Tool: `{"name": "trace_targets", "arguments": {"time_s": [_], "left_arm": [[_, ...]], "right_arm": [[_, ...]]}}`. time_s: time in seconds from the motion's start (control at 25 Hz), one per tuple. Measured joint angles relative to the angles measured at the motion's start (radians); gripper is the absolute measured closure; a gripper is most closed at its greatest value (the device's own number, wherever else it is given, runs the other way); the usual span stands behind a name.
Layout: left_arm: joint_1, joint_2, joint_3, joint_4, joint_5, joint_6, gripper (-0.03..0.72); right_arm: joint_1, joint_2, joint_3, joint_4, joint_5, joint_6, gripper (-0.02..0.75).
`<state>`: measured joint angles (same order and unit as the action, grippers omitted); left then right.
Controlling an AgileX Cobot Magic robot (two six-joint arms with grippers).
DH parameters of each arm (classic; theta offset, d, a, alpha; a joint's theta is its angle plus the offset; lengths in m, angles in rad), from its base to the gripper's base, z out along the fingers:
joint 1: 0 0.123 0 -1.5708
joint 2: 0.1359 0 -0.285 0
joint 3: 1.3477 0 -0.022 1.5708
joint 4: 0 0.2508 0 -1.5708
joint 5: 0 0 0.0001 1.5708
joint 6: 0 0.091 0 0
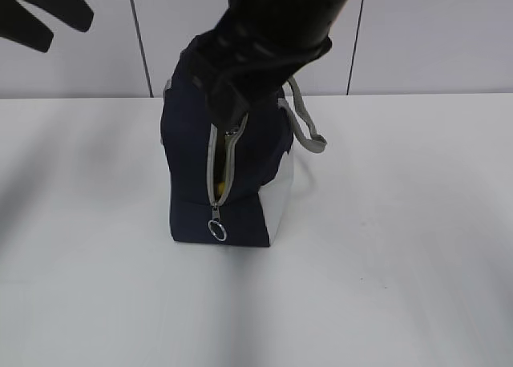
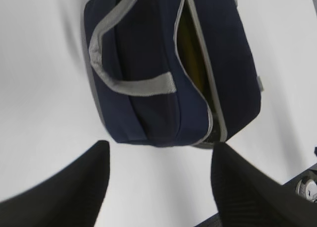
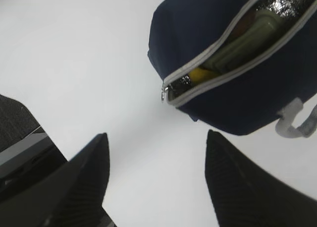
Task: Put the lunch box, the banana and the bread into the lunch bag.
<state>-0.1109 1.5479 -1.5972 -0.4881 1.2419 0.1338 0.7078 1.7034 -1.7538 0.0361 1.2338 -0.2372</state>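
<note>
The navy lunch bag [image 1: 192, 167] stands mid-table with its grey zipper part open and the ring pull [image 1: 217, 229] hanging low. Through the gap I see the sage-green lunch box [image 3: 247, 38], the yellow banana [image 3: 198, 74] and a brownish patch [image 3: 242, 21] that may be the bread. My left gripper [image 2: 158, 162] hovers open and empty over bare table short of the lunch bag [image 2: 148, 63]. My right gripper [image 3: 156, 147] is also open and empty, off the zipper end of the lunch bag [image 3: 198, 38]. A dark arm [image 1: 272, 30] hides the bag's top.
The white table [image 1: 401, 263] runs all round the bag, and a grey panelled wall [image 1: 433, 38] stands behind it. A grey strap handle [image 1: 309, 131] sticks out to the bag's right. Dark robot parts show at frame edges [image 3: 20, 152] [image 2: 307, 187].
</note>
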Motion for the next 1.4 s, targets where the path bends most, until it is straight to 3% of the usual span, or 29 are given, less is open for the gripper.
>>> {"name": "trace_targets", "arguments": {"time_s": [0.32,0.52,0.68,0.84,1.2,1.32,1.4], "left_arm": [[0.000,-0.113,0.176,0.017,0.002,0.000,0.244],[0.000,-0.129,0.206,0.017,0.002,0.000,0.244],[0.000,-0.131,0.207,0.017,0.000,0.007,0.246],[0.000,-0.131,0.224,0.017,-0.004,0.016,0.246],[0.000,-0.131,0.303,0.017,-0.091,0.042,0.253],[0.000,-0.131,0.305,0.017,-0.115,0.045,0.253],[0.000,-0.131,0.305,0.017,-0.125,0.045,0.253]], "right_arm": [[0.002,-0.231,0.473,0.091,-0.447,-0.077,0.294],[0.003,-0.292,0.793,0.244,-0.786,-0.231,0.295],[0.004,-0.294,0.959,0.374,-1.030,-0.327,0.295],[0.004,-0.298,1.051,0.410,-1.206,-0.341,0.295],[0.007,-0.300,1.104,0.379,-1.444,-0.268,0.295],[0.007,-0.272,1.104,0.254,-1.492,-0.132,0.295],[0.007,-0.227,1.113,0.094,-1.531,0.026,0.295]]}}
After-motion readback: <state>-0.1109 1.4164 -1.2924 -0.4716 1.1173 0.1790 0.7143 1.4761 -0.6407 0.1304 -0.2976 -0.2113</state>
